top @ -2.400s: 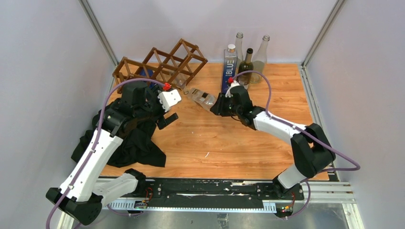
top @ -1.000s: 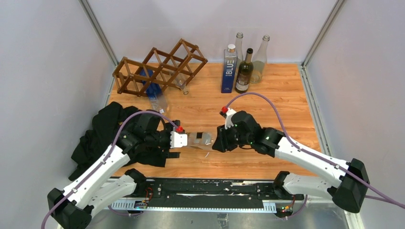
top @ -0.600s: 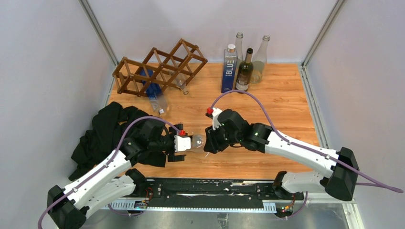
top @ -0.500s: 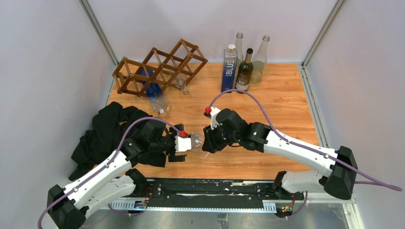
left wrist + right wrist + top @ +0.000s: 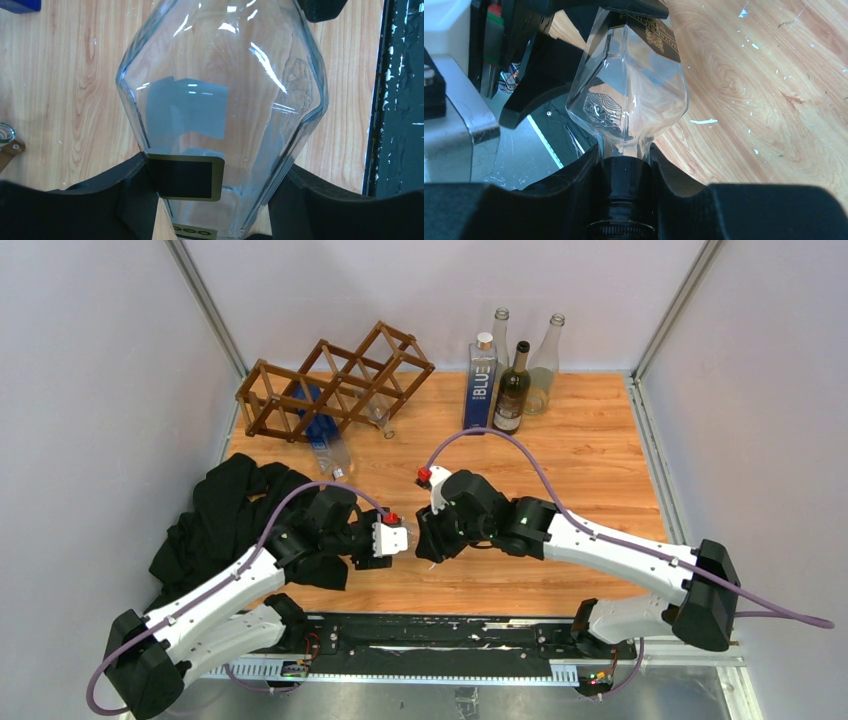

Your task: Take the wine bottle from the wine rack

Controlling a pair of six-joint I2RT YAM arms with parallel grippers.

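Note:
A clear, faceted glass wine bottle (image 5: pixel 409 532) hangs tilted, neck end higher, above the table's front, off the dark brown lattice wine rack (image 5: pixel 330 380) at the back left. My left gripper (image 5: pixel 396 538) is shut on the bottle's lower body; in the left wrist view both black fingers (image 5: pixel 132 195) press the glass (image 5: pixel 220 90) beside a black and gold label. My right gripper (image 5: pixel 426 537) is shut on the black-capped neck (image 5: pixel 626 182), with the bottle's shoulder (image 5: pixel 634 95) reaching away from it. The two grippers nearly meet, so little of the bottle shows from above.
Two bottles stay in the rack, a blue-labelled one (image 5: pixel 322 426) and a clear one (image 5: pixel 381 418). Several bottles stand at the back, among them a blue one (image 5: pixel 480 385) and a dark green one (image 5: pixel 513 390). Black cloth (image 5: pixel 225 520) lies front left. A black rail (image 5: pixel 440 630) runs along the near edge.
The right arm carried the bottle to the table's front and toward the left gripper. The left jaws, open a moment ago, have shut on the bottle's body.

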